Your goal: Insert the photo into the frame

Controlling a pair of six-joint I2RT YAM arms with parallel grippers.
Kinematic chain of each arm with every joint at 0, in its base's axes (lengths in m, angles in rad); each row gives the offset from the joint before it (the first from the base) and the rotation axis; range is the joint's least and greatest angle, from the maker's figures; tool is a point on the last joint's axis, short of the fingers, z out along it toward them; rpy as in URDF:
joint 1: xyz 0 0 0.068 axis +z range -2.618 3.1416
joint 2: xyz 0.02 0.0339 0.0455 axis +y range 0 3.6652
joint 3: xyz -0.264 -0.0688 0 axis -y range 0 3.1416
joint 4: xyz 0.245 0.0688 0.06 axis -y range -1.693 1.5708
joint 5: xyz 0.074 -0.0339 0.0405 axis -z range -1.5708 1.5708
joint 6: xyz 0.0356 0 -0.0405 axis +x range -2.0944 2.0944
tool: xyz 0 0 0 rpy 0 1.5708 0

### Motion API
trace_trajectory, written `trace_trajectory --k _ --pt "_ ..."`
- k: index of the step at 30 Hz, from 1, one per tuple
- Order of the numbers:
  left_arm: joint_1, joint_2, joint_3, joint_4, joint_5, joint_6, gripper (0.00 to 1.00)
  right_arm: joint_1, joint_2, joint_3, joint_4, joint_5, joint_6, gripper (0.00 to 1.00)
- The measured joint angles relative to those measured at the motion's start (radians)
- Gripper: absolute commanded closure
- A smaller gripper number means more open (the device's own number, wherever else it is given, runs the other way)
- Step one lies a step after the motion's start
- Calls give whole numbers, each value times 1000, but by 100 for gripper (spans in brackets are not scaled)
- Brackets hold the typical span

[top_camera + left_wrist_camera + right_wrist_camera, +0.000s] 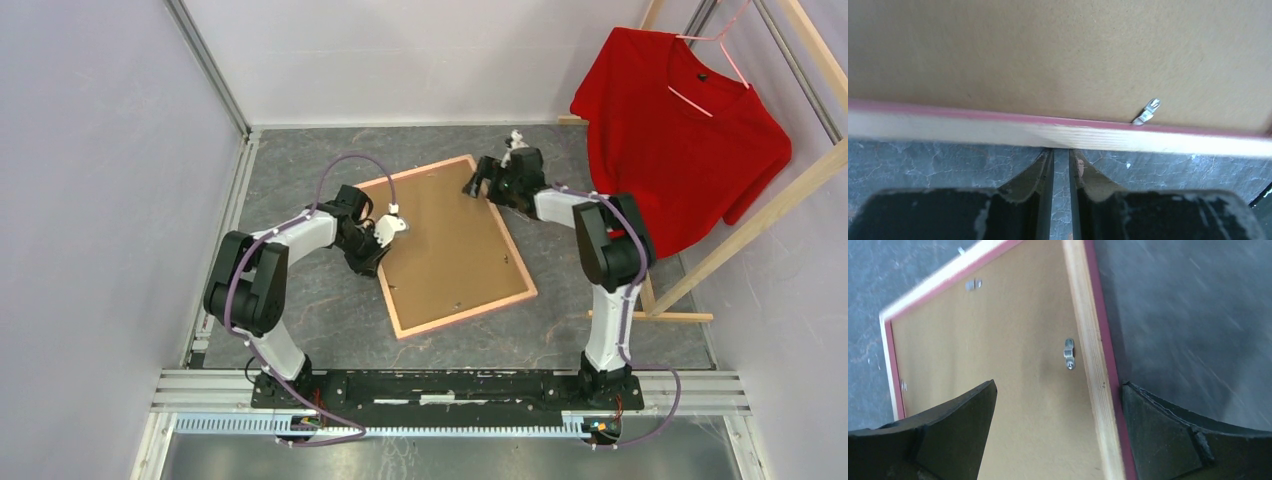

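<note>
The frame (450, 250) lies back up on the grey table, its brown backing board showing inside a light wood rim with a pink edge. The photo is out of view. My left gripper (397, 222) is at the frame's left side. In the left wrist view its fingertips (1061, 152) reach the wooden rim (998, 132), a narrow slit apart with only table between them. My right gripper (482, 182) is over the far right corner. It stands wide open (1058, 385), straddling the right rim (1093, 365) without pinching it.
Small metal clips (1068, 353) (1148, 111) sit on the backing near the rim. A red shirt (680, 130) on a pink hanger hangs from a wooden rack (760, 220) at the right. Walls enclose the table on the left and at the back.
</note>
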Motion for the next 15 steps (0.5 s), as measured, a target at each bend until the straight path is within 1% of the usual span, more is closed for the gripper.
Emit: trace_trajectory --k 2,3,4,5,6,9,11,12,13,14,15 --pt "-29 -3 0 -7 -19 0 70 39 88 131 -23 22 -3 2" --pt "-48 -4 0 -16 -24 -1 66 60 135 204 -36 33 -6 2" --pt "-74 -5 0 -35 -26 -3 59 79 180 275 -51 43 -11 2" --pt "-103 -6 0 -56 -26 -5 50 100 231 355 -63 48 -15 2" --pt "-131 -8 0 -78 -23 -11 44 119 284 444 -82 48 -19 2" --pt "-212 -14 2 -132 -7 -18 33 168 416 672 -148 32 -30 2" --pt "-243 -15 6 -163 13 -18 28 194 441 733 -180 22 -43 2" --pt "-253 -15 6 -180 25 -16 22 202 433 731 -192 20 -48 2" --pt "-261 -15 7 -193 34 -9 17 203 417 716 -191 17 -50 2" --pt "-262 -17 8 -206 43 1 9 200 387 682 -189 16 -50 2" --pt "-261 -22 8 -215 49 13 7 196 343 629 -198 8 -47 2"
